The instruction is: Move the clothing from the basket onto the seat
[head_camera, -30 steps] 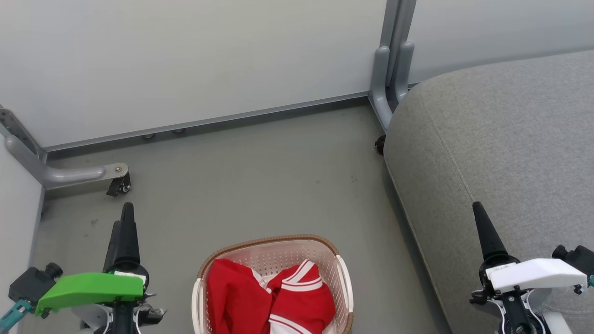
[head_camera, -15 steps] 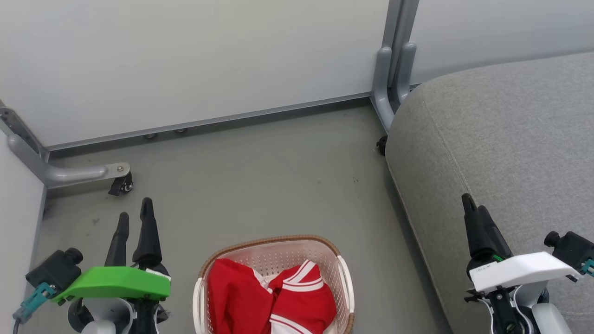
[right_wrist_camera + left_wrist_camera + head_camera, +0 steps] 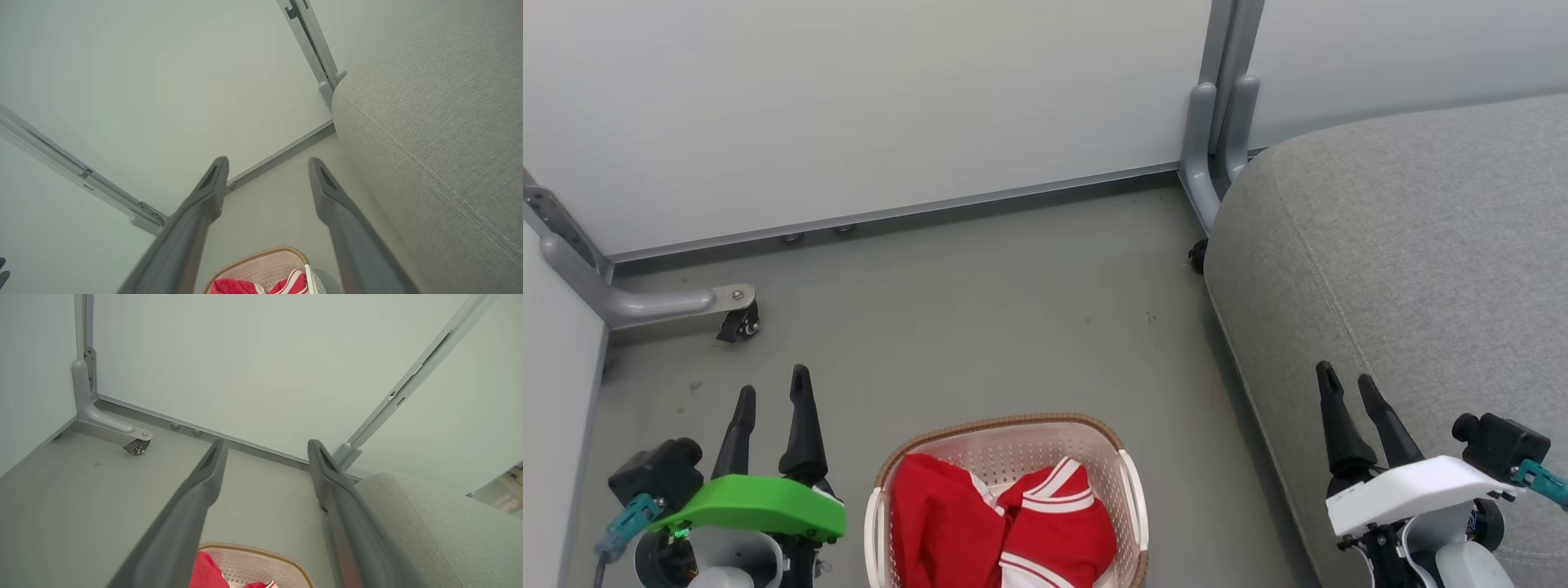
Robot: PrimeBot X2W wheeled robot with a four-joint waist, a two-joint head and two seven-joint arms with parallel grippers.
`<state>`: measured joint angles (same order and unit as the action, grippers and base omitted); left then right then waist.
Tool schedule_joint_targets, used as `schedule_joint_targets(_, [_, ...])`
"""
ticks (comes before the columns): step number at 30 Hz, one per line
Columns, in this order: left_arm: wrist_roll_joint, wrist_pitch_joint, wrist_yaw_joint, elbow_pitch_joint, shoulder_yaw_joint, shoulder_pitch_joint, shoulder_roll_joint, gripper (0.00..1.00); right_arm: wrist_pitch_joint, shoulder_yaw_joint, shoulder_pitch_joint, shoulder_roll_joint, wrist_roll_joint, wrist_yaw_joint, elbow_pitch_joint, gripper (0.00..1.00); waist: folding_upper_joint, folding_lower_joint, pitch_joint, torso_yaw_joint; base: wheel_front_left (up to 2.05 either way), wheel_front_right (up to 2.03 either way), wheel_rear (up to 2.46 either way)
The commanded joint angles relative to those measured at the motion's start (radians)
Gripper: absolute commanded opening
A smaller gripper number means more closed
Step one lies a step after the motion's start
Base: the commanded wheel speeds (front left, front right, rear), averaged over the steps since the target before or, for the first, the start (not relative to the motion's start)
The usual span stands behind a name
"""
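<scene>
Clothing (image 3: 1005, 531): red fabric with white stripe trim, bunched in two heaps side by side inside the basket. The left heap is plain red. The right heap shows white bands.
Basket (image 3: 996, 423): cream perforated plastic with a brown woven-look rim and white side handles. It stands on the floor at the bottom middle of the head view, between the two grippers. Its near part is cut off by the picture edge.
Seat (image 3: 1421, 245): large grey fabric cushion with a rounded edge and a stitched seam. It lies to the right of the basket, with a strip of floor between them.
Left gripper (image 3: 773, 382): the two dark fingers stand apart with nothing between them. It sits just left of the basket, fingers pointing toward the wall. A green cover (image 3: 752, 502) sits behind the fingers.
Right gripper (image 3: 1346, 376): the two dark fingers stand apart with nothing between them. In the head view it lies over the front edge of the seat, well right of the basket. A white cover (image 3: 1409, 490) sits behind the fingers.
Wrist views: each looks between its own spread fingers. The far rim of the basket and some red cloth show at the bottom edge.
Floor (image 3: 980, 310): plain grey, with a few small dark marks.
Wall panels (image 3: 849, 106): pale, framed in grey metal.
Panel foot (image 3: 670, 304): grey metal, at the left, ending in a small black caster (image 3: 739, 324).
Post (image 3: 1217, 122): grey, upright, at the far corner of the seat.
</scene>
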<state>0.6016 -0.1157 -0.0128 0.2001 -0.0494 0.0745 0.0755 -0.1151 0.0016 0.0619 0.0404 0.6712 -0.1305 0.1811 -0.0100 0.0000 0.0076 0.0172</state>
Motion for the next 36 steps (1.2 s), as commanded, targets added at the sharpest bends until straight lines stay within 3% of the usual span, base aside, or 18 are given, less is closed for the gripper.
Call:
schedule_joint_targets(1, [-0.037,-0.011,0.006,-0.004,-0.007,0.017,0.012,1.00,-0.011,0.003,0.006,0.007,-0.039,0.000,-0.003,1.00,0.0048,0.0000,0.000,0.001,0.00,0.00,0.00])
schedule_joint_targets(13, [-0.164,-0.043,0.032,0.031,-0.046,0.030,0.026,1.00,-0.043,0.010,0.021,0.009,-0.235,0.000,0.046,1.00,0.0058,0.0000,-0.001,0.005,0.00,0.00,0.00])
schedule_joint_targets(36, [-0.359,-0.096,0.066,0.054,-0.103,0.043,0.044,1.00,-0.097,0.023,0.032,0.010,-0.476,0.000,0.060,1.00,0.0076,0.0000,-0.004,0.016,0.00,0.00,0.00])
